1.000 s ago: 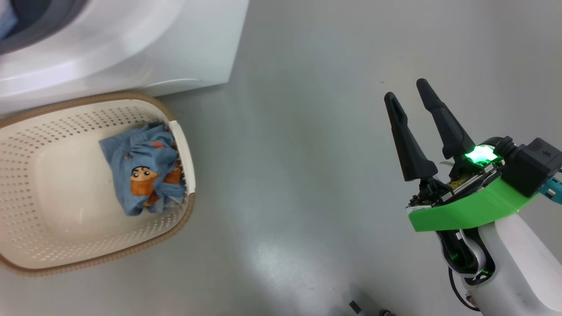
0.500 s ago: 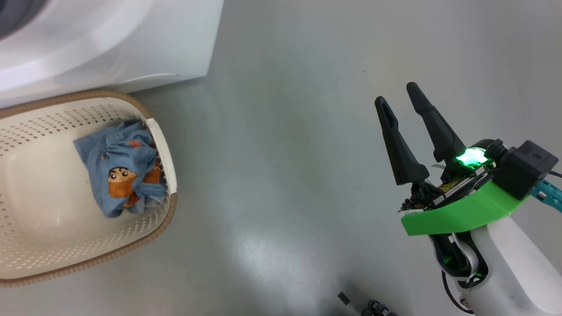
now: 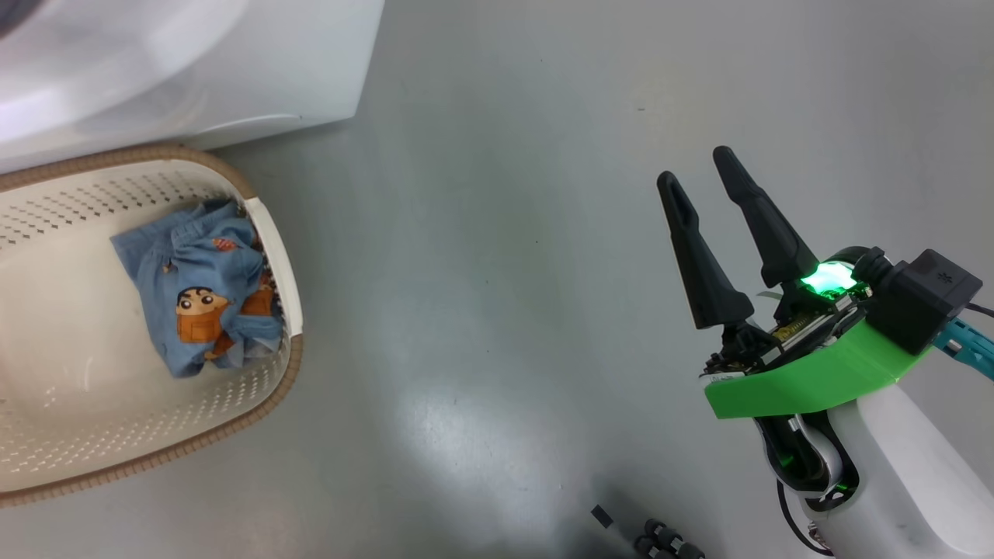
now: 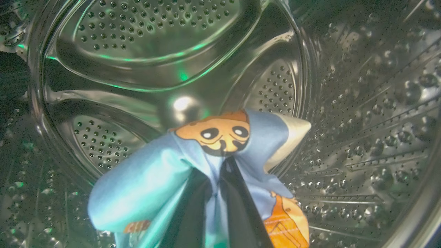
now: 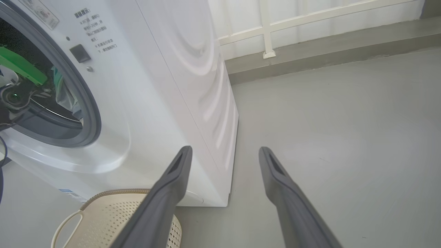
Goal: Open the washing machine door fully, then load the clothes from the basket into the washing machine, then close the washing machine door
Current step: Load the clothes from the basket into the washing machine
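Observation:
The cream basket [image 3: 289,365] stands on the floor at the left, against the white washing machine [image 3: 194,70]. One light-blue bundle of clothes [image 3: 194,295] lies against its right wall. Inside the steel drum [image 4: 155,41], my left gripper [image 4: 217,179] is shut on another light-blue printed piece of clothes [image 4: 220,134], which hangs above the drum floor. My right gripper [image 3: 696,168] stands open and empty over bare floor, far right of the basket. The right wrist view shows that gripper [image 5: 224,150], the machine [image 5: 165,86] and the basket [image 5: 113,213]. The washing machine door is out of view.
My left arm's green cover [image 5: 20,65] sits inside the machine's grey-rimmed opening. Grey floor [image 3: 497,233] stretches between basket and right arm. A pale wall with a white rail [image 5: 268,31] runs behind the machine. Small dark parts [image 3: 660,539] lie at the bottom edge.
The head camera has turned, so basket and machine sit further left in the picture. The bundle in the basket lies as before. My right gripper stays open in nearly the same spot.

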